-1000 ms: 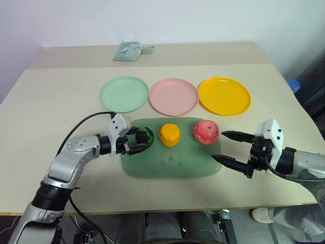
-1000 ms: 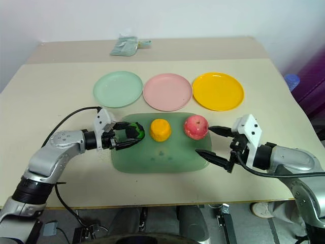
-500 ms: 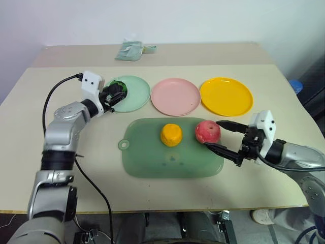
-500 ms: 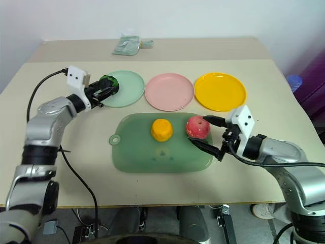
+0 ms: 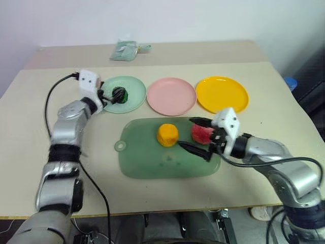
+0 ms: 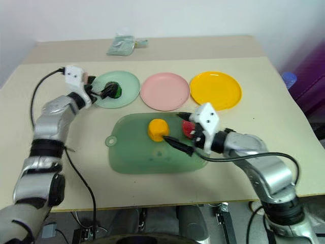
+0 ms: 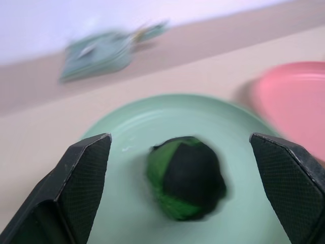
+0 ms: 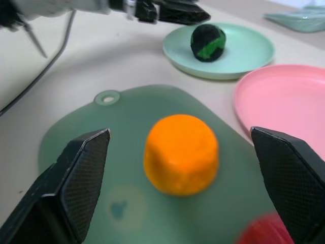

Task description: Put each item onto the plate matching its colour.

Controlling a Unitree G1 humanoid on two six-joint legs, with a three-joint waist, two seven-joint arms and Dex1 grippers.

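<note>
The green ball (image 7: 186, 176) sits on the mint plate (image 5: 133, 102), left gripper (image 7: 188, 168) spread wide around it. Right gripper (image 5: 194, 136), open, straddles the apple (image 5: 201, 133), at three o'clock from the orange (image 8: 181, 153) on the tray (image 5: 147, 165).

The right gripper (image 5: 197, 136) covers much of the pink-red apple (image 5: 201, 134), the right wrist view cuts that apple off, and the crumpled packet (image 5: 124, 50) on the far worktop (image 5: 264, 101) is too small to identify.

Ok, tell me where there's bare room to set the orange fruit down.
The yellow plate and pink plate are bare. The green plate holds the dark ball. The tray's right end is crowded by the apple and right end effector.
</note>
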